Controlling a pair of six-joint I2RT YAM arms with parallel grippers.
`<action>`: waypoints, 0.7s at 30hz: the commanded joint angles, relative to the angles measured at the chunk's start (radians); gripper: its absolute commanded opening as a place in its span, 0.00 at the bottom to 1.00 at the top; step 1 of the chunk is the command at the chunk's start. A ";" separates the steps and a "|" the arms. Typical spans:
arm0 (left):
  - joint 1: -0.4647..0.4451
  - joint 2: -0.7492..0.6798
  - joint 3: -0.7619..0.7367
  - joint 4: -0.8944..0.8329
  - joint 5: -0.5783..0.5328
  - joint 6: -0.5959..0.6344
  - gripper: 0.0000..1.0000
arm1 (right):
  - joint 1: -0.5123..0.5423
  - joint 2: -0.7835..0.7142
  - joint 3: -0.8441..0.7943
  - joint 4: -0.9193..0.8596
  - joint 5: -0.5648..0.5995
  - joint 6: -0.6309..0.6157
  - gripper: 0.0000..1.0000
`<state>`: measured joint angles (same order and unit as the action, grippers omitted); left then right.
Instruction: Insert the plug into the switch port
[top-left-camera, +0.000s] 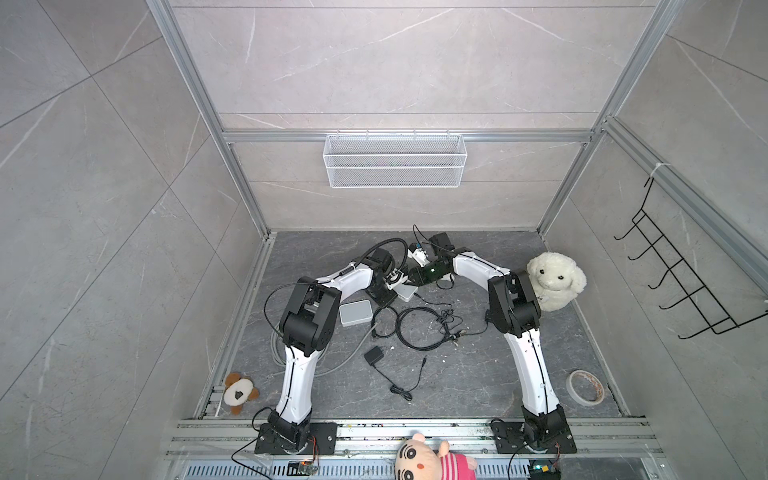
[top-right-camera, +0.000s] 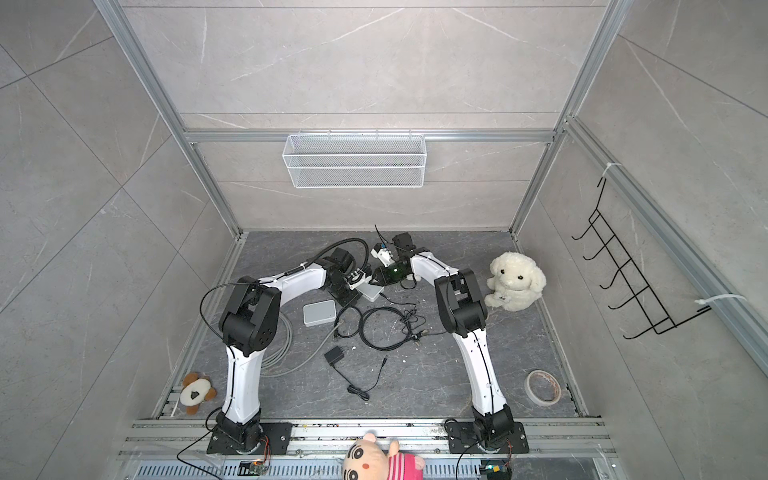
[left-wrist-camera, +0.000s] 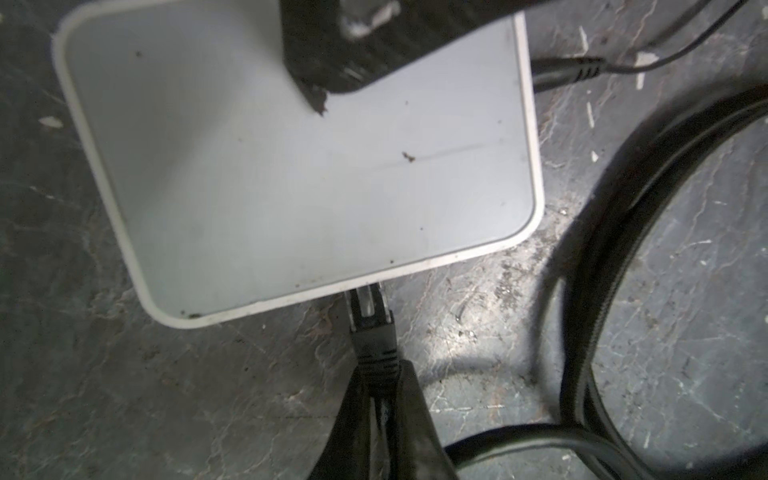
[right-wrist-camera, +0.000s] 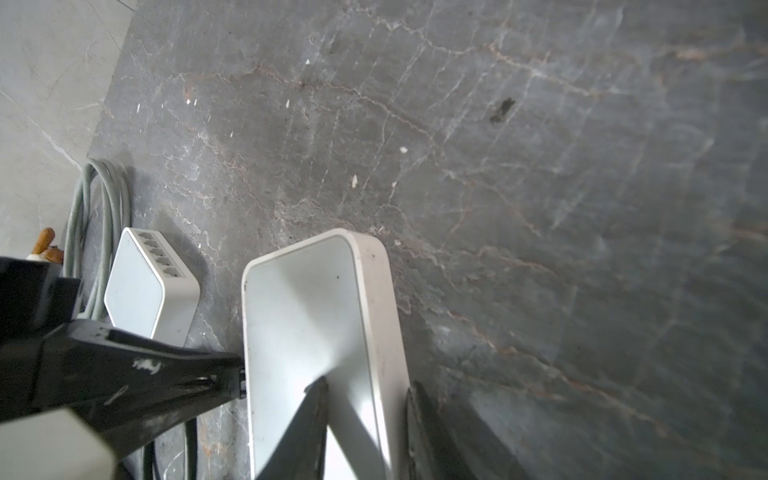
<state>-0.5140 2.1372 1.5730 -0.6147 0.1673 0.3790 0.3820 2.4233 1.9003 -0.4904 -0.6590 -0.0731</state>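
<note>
Two switches (top-left-camera: 355, 312), three plush toys (top-left-camera: 555, 280)

Beyond the switch (right-wrist-camera: 307, 316) the dark floor (right-wrist-camera: 540, 166) lies bare, so my right gripper (right-wrist-camera: 368, 384), straddling the switch's end, has open room on that side. The port edge is crowded: my left gripper (left-wrist-camera: 384, 370) pinches the plug (left-wrist-camera: 370, 320) right at it, a second switch (right-wrist-camera: 149, 286) sits near, and the black cable coil (left-wrist-camera: 615, 249) curls close by the corner. Grey cable (right-wrist-camera: 99, 208) lies toward the left wall. A white plush dog (top-left-camera: 555, 280) sits just beside my right elbow; the front right floor is open up to a tape roll (top-left-camera: 585, 387) near the corner.
</note>
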 joint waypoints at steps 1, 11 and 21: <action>-0.014 0.029 0.091 0.226 0.103 0.025 0.05 | 0.099 0.035 -0.053 -0.180 -0.076 -0.049 0.32; -0.017 0.073 0.155 0.306 0.134 -0.028 0.05 | 0.132 0.033 -0.078 -0.253 -0.188 -0.141 0.31; -0.025 0.076 0.134 0.462 0.174 -0.072 0.04 | 0.156 0.038 -0.101 -0.303 -0.307 -0.218 0.32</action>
<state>-0.5068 2.1849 1.6566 -0.6933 0.1963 0.3328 0.3840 2.4165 1.8828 -0.4969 -0.6933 -0.2462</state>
